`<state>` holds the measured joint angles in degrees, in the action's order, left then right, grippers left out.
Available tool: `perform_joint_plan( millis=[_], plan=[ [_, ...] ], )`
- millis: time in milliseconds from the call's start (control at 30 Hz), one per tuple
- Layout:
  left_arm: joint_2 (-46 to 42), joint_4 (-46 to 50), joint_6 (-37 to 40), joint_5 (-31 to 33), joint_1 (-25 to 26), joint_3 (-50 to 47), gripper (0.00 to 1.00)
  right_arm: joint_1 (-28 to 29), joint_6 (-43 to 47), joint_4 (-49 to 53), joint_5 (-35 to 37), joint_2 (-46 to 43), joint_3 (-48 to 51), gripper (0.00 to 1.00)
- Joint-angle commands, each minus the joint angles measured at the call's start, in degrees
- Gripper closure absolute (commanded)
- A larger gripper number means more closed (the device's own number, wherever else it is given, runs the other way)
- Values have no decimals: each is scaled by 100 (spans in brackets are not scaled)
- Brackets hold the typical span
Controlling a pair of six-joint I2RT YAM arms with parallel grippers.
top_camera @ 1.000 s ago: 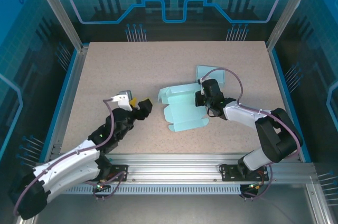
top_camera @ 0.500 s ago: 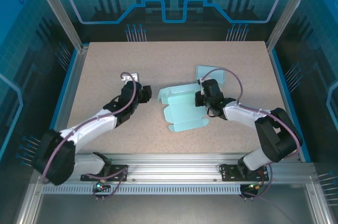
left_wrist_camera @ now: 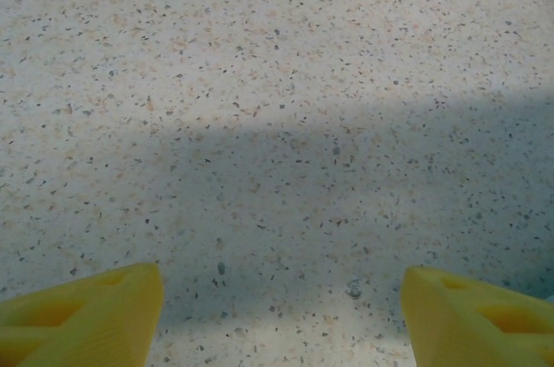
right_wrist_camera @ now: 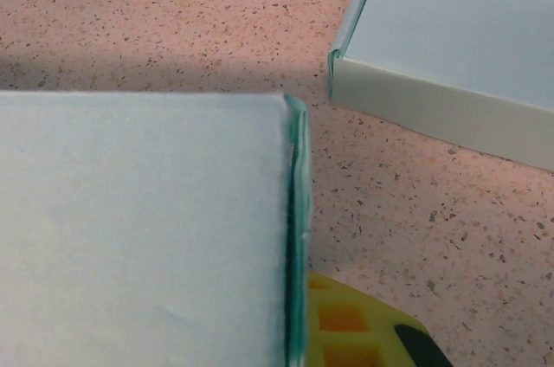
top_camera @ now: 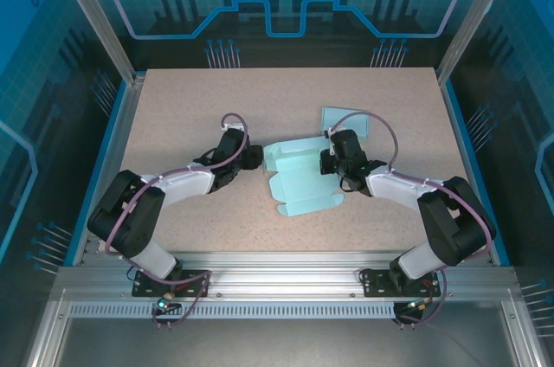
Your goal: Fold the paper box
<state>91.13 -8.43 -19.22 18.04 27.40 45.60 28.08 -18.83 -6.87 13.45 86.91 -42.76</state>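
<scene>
The light blue paper box [top_camera: 299,178] lies partly folded in the middle of the table, its flaps spread toward the front. My right gripper [top_camera: 331,162] is shut on the box's right wall. In the right wrist view that thin wall edge [right_wrist_camera: 294,237] runs down beside one yellow finger [right_wrist_camera: 363,332], and the box panel [right_wrist_camera: 138,228] spreads to the left. My left gripper [top_camera: 251,157] sits low, just off the box's left edge. Its jaws stand open [left_wrist_camera: 281,298] over bare tabletop, with nothing between the yellow fingertips [left_wrist_camera: 95,311].
A second light blue paper piece [top_camera: 346,122] lies just behind the right gripper, and its folded edge [right_wrist_camera: 450,116] is close by in the right wrist view. The speckled table [top_camera: 190,107] is fenced by blue rails and an aluminium frame.
The left arm has come down beside the box's left edge, its jaws staying open. The right arm and the box have not moved.
</scene>
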Motion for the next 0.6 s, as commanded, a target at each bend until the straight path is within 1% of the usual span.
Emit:
perform_joint_plan(
  millis=[0, 267, 367, 567],
  plan=[
    [3, -304, -157, -426, 14, 45, 26, 58, 55, -7, -67, 41, -143, 100],
    [-23, -432, -439, -525, 343, -163, 26, 53, 71, 6, -62, 45, -154, 100],
    [-73, -494, -488, -665, 469, -212, 26, 58, 68, 4, -72, 54, -158, 100],
    [-367, -423, -479, -672, 668, -454, 27, 53, 67, 11, -66, 45, -154, 100]
  ],
)
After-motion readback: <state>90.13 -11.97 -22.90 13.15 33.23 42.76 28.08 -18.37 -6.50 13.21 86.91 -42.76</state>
